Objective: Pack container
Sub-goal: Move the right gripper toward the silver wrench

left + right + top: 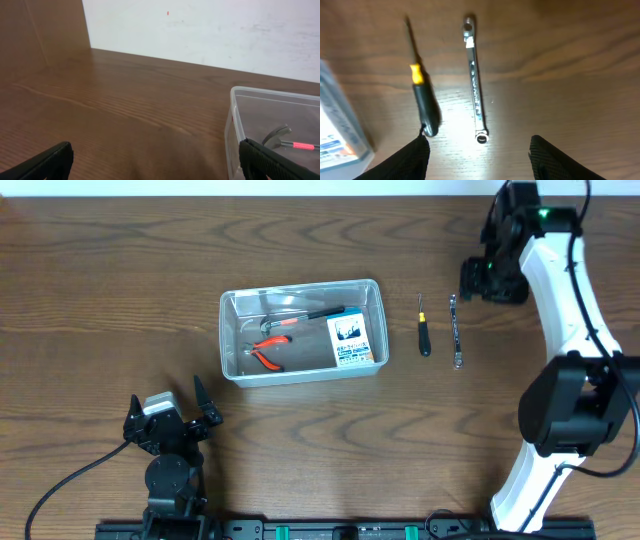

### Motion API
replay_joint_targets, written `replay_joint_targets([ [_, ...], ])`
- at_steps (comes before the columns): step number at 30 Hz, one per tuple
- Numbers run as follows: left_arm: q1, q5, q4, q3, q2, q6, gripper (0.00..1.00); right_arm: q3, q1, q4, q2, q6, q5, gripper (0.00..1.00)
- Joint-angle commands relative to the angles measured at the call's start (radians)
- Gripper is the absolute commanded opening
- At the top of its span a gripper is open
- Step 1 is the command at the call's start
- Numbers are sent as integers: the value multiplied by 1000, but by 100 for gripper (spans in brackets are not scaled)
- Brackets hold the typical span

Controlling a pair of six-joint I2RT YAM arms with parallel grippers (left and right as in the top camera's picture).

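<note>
- The counter (pixel 100 300) is brown wood with a wavy grain, and it fills almost all of the overhead view.
- Behind its far edge, a plain white wall (pixel 210 30) closes the room.
- The container (pixel 300 374) sits near the middle of the counter. It holds a blue-and-white box (pixel 349 340) at its right end and red-handled pliers (pixel 268 352) to the left.
- My left gripper (pixel 167 395) is spread wide and holds nothing, near the front edge and apart from the container.
- My right gripper (pixel 479 150) is also wide and empty, over a wrench (pixel 474 80).
- A screwdriver (pixel 424 97) lies beside the wrench, between it and the container.
</note>
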Motion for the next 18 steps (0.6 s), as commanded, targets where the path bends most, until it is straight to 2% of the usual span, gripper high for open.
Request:
replay_joint_targets([
  [1, -3, -19, -33, -20, -4, 2, 98, -82, 19, 43, 2, -12, -38, 66],
  [5, -3, -19, -33, -20, -4, 2, 98, -186, 43, 136, 3, -24, -36, 67],
  [9, -3, -20, -33, -20, -4, 2, 98, -269, 39, 226, 3, -15, -32, 61],
  [12, -3, -19, -33, -20, -4, 2, 98, -311, 29, 246, 3, -15, -33, 53],
  [18, -3, -20, -33, -20, -4, 2, 98, -380, 29, 285, 3, -15, -32, 46],
])
